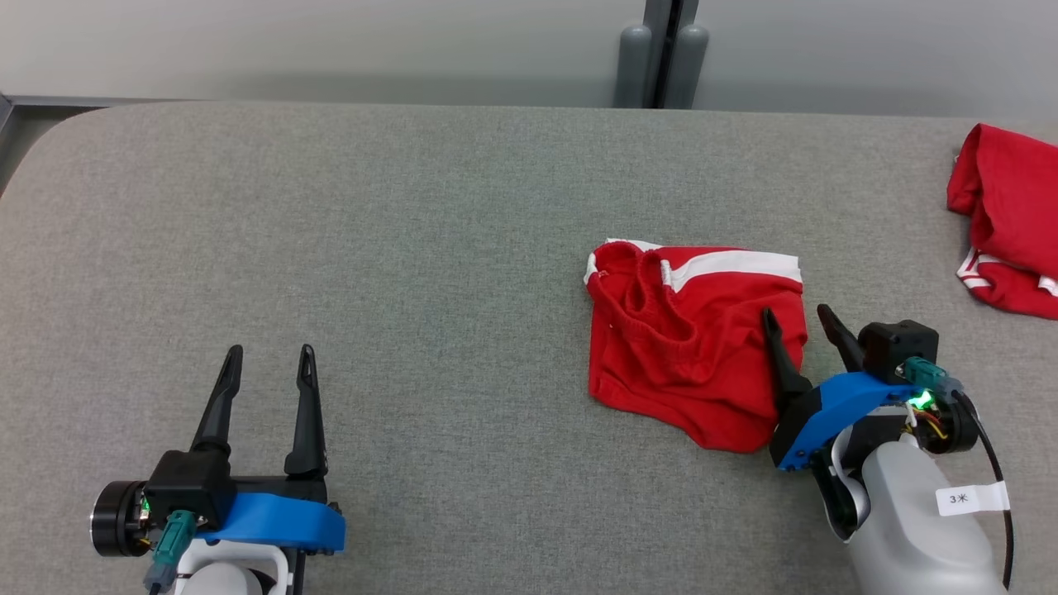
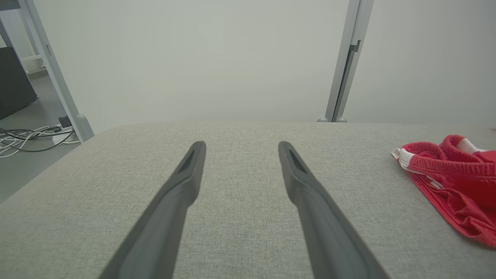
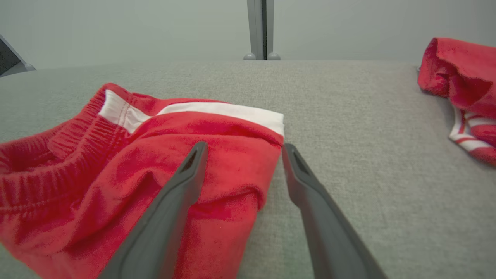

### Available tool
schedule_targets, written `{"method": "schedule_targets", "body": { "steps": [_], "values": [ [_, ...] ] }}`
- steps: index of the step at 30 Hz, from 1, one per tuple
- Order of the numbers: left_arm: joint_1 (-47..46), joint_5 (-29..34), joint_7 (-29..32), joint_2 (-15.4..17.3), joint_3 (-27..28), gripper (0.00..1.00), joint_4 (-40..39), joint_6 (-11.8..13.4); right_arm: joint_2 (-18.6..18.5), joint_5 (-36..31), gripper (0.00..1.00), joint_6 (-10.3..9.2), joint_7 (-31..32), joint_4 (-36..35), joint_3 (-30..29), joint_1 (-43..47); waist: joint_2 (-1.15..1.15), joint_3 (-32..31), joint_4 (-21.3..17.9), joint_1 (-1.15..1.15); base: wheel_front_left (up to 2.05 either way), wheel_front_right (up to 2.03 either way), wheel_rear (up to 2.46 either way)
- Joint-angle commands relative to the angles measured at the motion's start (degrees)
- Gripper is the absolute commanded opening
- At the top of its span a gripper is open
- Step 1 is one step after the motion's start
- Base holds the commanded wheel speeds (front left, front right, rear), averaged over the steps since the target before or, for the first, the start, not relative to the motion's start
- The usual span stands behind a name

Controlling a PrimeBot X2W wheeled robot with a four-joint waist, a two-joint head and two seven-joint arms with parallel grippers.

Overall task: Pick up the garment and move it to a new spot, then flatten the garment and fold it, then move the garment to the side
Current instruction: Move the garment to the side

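A pair of red shorts with a white stripe and a gathered waistband lies rumpled on the grey table, right of centre. My right gripper stands open at the shorts' right edge, one finger over the cloth and the other over bare table; in the right wrist view the shorts lie under and left of the right gripper. My left gripper is open at the lower left, far from the garment. From the left wrist the left gripper points over bare table, with the shorts at the right edge.
A second red garment with white trim is bunched at the table's far right edge, also seen as a red heap from the right wrist. A grey post stands behind the table. Cables lie on the floor off the left.
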Motion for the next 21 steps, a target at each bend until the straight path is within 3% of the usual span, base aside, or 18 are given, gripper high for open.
{"method": "schedule_targets", "body": {
  "steps": [1, 13, 14, 15, 16, 21],
  "values": [
    [-0.9, 0.0, -0.3, 0.0, 0.1, 1.00, -0.2, -0.2, -0.2, 0.2, 1.00, 0.01, -0.5, 2.7, 0.0, -1.4, -0.01, 1.0, 0.7, -0.01, 0.00, 0.00, 0.00],
    [-2.1, -0.3, -0.3, -0.3, 0.0, 1.00, 0.2, -0.3, 0.1, 7.7, 1.00, 0.02, -2.0, 14.2, 6.0, -2.5, -0.01, 2.4, 0.9, -0.01, 0.00, 0.00, 0.00],
    [-2.2, -0.3, -0.3, -0.3, -0.1, 1.00, 0.2, -0.3, 0.2, 9.7, 0.85, 0.03, -2.1, 14.5, 7.7, -2.5, -0.01, 2.4, 0.9, -0.01, 0.00, 0.00, 0.00],
    [-2.2, -0.3, -0.3, -0.3, -0.1, 1.00, 0.2, -0.3, 0.4, 11.2, 0.36, 0.08, -2.1, 14.5, 9.2, -2.5, -0.01, 2.5, 0.8, -0.01, 0.00, 0.00, 0.00],
    [-2.2, -0.4, -0.3, -0.3, -0.1, 1.00, 0.2, -0.3, 0.4, 12.2, 0.00, 0.09, -2.3, 14.5, 10.5, -2.5, -0.01, 2.5, 0.8, -0.01, 0.00, 0.00, 0.00],
    [-2.1, -0.4, -0.3, -0.4, 0.2, 1.00, 0.0, -0.2, -0.1, 10.5, 0.00, 0.00, -3.0, 13.3, 8.6, -5.2, -0.01, 2.5, 0.3, -0.01, 0.00, 0.00, 0.00]
  ]
}}
